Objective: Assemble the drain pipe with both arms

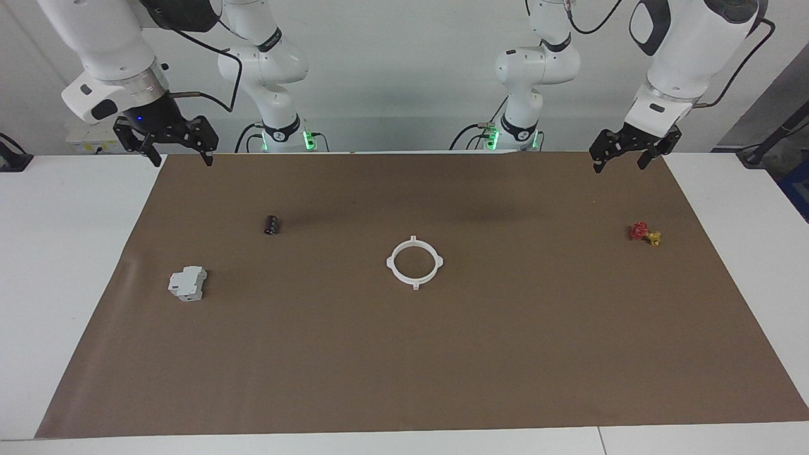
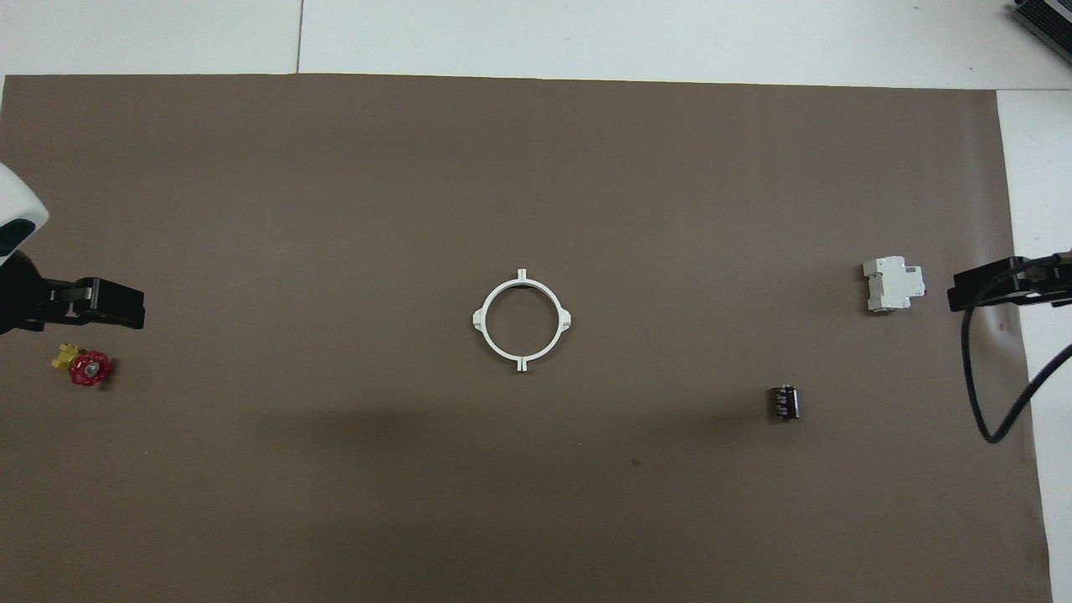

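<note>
Lying flat, thin white plastic ring [image 1: 414, 263], seemingly joined

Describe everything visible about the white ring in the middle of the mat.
The drain pipe is a thin white ring, plastic by its look, with four small nubs spaced evenly around its rim. It reads as one closed circle; no gap between its halves shows. It lies flat on the brown mat, near the mat's middle, with mat showing through its open centre. Nothing touches it: both grippers hang over the mat's left and right sides, well clear of it.
</note>
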Motion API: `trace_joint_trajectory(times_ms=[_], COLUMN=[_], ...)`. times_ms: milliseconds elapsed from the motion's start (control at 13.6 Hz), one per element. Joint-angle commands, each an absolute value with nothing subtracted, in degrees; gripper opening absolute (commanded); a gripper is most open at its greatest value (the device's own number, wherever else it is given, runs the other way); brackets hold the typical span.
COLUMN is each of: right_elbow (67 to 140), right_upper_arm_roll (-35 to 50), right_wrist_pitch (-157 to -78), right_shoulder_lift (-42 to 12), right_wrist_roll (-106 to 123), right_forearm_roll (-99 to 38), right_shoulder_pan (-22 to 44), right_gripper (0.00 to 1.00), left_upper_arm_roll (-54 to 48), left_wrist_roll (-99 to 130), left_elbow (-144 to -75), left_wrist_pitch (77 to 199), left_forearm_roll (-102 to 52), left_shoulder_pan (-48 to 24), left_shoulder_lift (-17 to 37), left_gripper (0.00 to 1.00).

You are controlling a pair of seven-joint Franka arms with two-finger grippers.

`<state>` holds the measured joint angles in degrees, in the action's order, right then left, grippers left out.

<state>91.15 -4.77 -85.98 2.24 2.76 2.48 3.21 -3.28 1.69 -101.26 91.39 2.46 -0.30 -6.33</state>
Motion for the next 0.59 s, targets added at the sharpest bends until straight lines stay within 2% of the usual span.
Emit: trace_joint_trajectory(times_ms=[0, 148, 295, 517], right_elbow=[91.14, 91.14, 91.14, 91.14], right_upper_arm_roll=[-4.39, -4.39, -4.31, -4.39], right_wrist_pitch=[-85.43, -85.43, -85.43, -85.43], right_shoulder_lift=[2.81, 2.81, 2.81, 2.81], right_wrist_roll=[2.02, 2.02, 2.02, 2.02], right_forearm_roll=[2.72, 2.72, 2.72, 2.72], right_shoulder_pan=[2.64, 2.64, 2.64, 2.64], right_gripper=[1.0, 1.0, 1.0, 1.0], left_upper_arm_roll=[-3.34, -3.43, -4.12, -2.82], left_wrist_roll=[0.26, 0.44, 1.05, 1.67], left_elbow=[-99.15, -94.86, -86.43, -87.97], left_wrist_pitch=[88.77, 86.07, 80.62, 82.0], left_forearm_roll=[1.41, 1.32, 2.28, 2.29], left_shoulder_pan=[0.0, -0.35, -0.7, -3.06], left_shoulder_lift=[-4.49, -0.12, 2.72, 0.45], left_gripper=[1.0, 1.0, 1.0, 1.0])
